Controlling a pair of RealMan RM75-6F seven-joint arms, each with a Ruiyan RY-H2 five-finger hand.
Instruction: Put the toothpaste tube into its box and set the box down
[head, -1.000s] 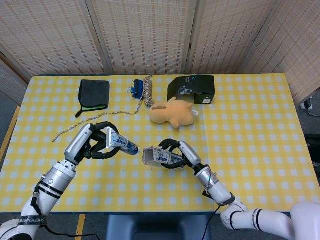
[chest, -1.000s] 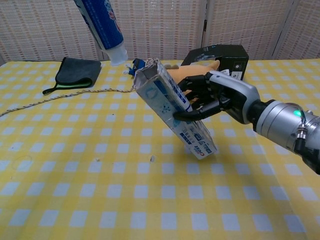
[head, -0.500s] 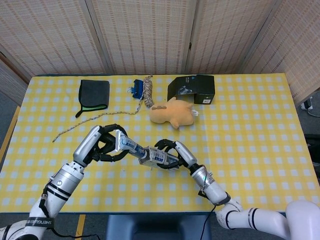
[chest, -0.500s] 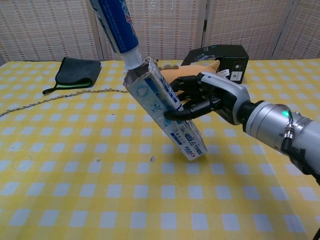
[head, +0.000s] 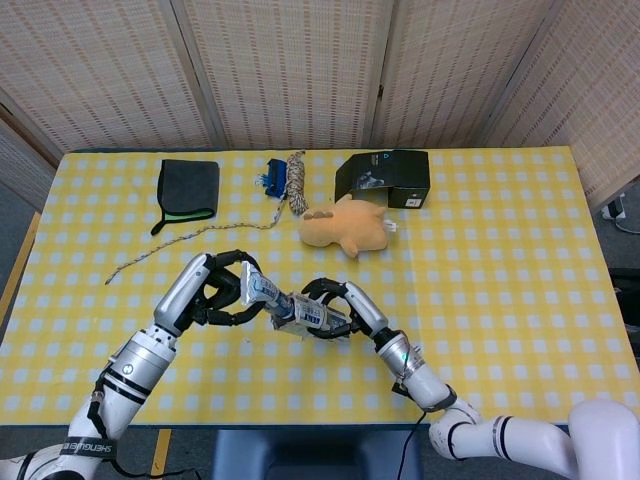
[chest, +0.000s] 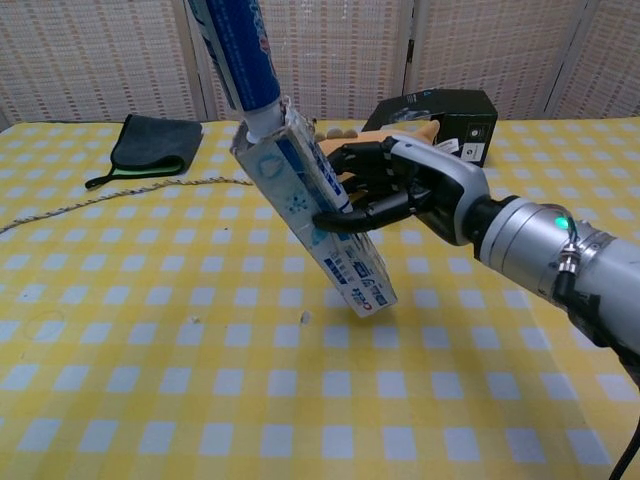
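Observation:
My left hand (head: 218, 290) grips a blue-and-white toothpaste tube (head: 258, 291) (chest: 240, 60), cap end pointing right. The cap sits in the open mouth of the long white-and-blue toothpaste box (head: 315, 316) (chest: 312, 220). My right hand (head: 345, 306) (chest: 400, 185) holds that box by its middle, tilted, above the yellow checked table (head: 500, 250). In the chest view the tube comes down from the top edge and enters the box's upper end; my left hand is out of that view.
At the back of the table lie a dark cloth with green trim (head: 187, 186), a rope (head: 297, 180) with a blue item (head: 271, 180), a tan plush toy (head: 343, 226) and a black box (head: 384, 178). A cord (head: 160, 248) trails left.
My hands have moved together. The tube's cap, apart from the box a second ago, has reached the box mouth and gone in; the box shifted left.

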